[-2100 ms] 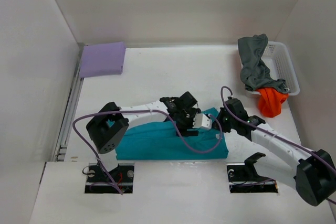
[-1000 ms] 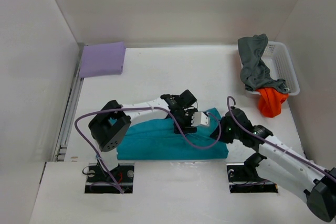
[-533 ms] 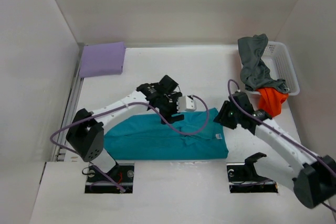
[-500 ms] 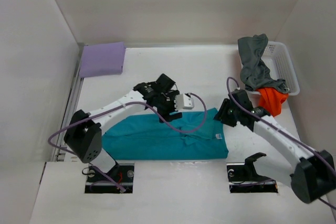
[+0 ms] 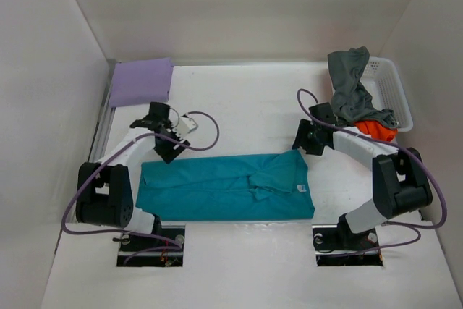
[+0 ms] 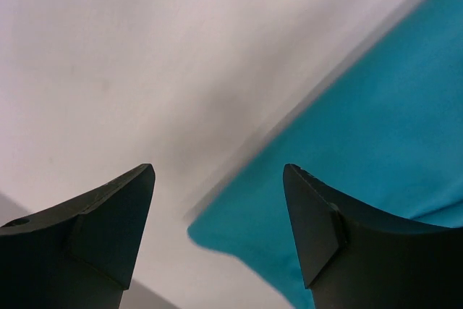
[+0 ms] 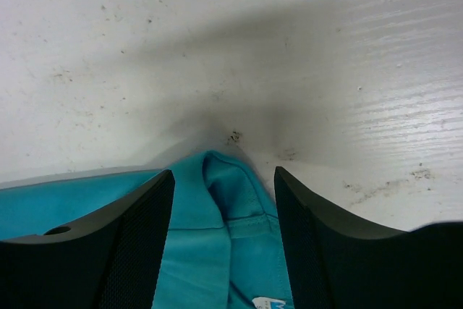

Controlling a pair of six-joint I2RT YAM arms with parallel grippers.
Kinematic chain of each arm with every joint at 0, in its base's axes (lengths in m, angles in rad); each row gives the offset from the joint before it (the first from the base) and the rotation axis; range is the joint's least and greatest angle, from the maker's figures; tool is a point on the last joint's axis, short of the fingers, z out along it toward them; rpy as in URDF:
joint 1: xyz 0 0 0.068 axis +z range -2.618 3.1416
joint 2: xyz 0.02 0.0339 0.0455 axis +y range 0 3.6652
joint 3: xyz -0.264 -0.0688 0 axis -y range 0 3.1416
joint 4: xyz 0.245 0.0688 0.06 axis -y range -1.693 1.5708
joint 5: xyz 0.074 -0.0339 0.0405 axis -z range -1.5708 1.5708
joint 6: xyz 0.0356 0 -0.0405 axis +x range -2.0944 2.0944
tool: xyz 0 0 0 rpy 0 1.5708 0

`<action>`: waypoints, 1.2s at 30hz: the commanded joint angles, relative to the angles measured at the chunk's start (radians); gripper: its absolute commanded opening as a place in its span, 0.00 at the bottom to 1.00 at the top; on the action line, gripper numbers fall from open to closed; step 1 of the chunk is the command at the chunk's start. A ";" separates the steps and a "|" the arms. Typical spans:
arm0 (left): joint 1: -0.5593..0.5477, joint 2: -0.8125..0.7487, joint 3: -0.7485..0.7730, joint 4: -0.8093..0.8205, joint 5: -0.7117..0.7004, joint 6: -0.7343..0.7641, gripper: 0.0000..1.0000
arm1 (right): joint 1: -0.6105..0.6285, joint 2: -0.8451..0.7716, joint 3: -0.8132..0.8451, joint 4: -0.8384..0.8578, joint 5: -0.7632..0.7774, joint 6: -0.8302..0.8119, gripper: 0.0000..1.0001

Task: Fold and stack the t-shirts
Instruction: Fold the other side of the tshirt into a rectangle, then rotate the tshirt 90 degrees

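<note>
folding the teal t-shirt (image 5: pixel 224 189) is the step in hand: it lies flat as a long band at the 6 o'clock side of the tabletop (image 5: pixel 246 106). the left hand (image 6: pixel 217 171) hovers at its 10 o'clock corner and the right hand (image 7: pixel 223 171) at its 2 o'clock corner, both released and holding nothing. the lavender t-shirt (image 5: pixel 141 82) sits folded at 11 o'clock. the dark grey t-shirt (image 5: pixel 349 88) and orange t-shirt (image 5: pixel 375 128) hang from the white mesh basket (image 5: pixel 394 85) at 2 o'clock. next, i judge, one end must be pinched and the band folded crosswise, then stacked on the lavender.
</note>
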 commanded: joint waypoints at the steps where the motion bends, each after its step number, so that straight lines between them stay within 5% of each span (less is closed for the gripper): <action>1: 0.112 -0.064 -0.061 0.033 -0.026 0.077 0.71 | 0.004 0.027 0.039 0.025 -0.035 -0.030 0.62; 6: 0.249 -0.024 -0.132 0.064 -0.032 0.140 0.71 | 0.004 0.076 0.057 -0.035 -0.041 -0.036 0.54; 12: 0.355 0.076 -0.124 0.116 -0.041 0.140 0.69 | 0.004 0.132 0.124 -0.092 -0.049 -0.052 0.12; 16: 0.383 0.119 -0.103 0.124 -0.069 0.145 0.67 | 0.001 0.173 0.179 -0.128 -0.044 -0.073 0.00; 23: 0.386 0.082 -0.055 0.067 -0.054 0.126 0.69 | 0.025 0.311 0.394 -0.228 -0.052 -0.101 0.00; 27: 0.375 0.064 -0.040 0.033 -0.066 0.111 0.70 | 0.034 0.287 0.405 -0.267 -0.038 -0.108 0.25; 33: 0.373 0.077 0.000 0.023 -0.110 0.047 0.71 | -0.019 0.156 0.313 -0.231 0.002 -0.112 0.34; 36: 0.370 0.109 0.037 0.020 -0.161 -0.015 0.70 | -0.009 0.145 0.354 -0.213 -0.035 -0.119 0.53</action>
